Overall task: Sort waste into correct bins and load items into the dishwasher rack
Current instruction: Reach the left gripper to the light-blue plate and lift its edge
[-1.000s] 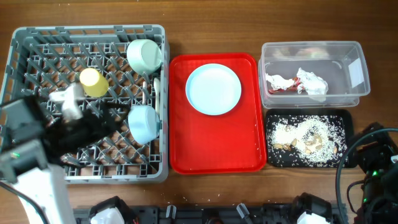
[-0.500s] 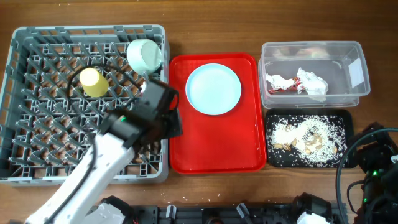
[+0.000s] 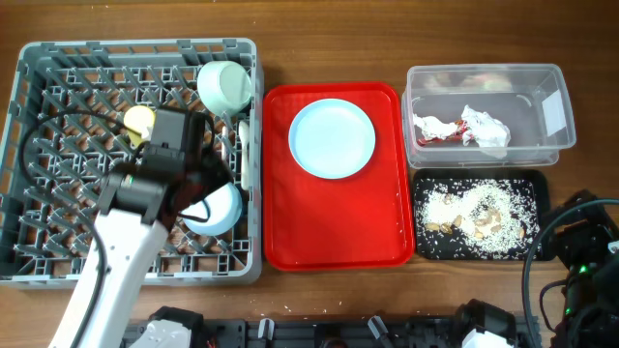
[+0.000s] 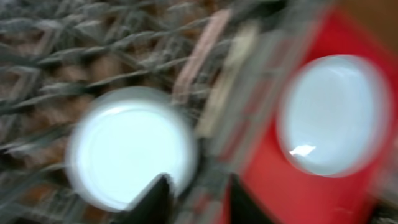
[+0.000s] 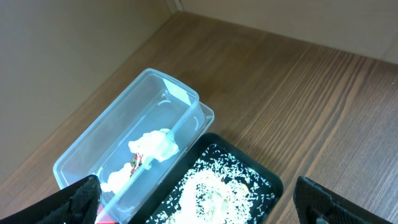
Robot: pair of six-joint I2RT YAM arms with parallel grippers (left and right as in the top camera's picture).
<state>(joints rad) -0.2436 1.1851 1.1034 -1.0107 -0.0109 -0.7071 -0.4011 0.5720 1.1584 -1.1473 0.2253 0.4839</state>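
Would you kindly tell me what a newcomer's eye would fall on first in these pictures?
The bright red serving tray in the middle, with the pale blue plate on it. To its left, the big grey dishwasher rack with the white left arm over it; to its right, the clear tub holding the crumpled napkin.
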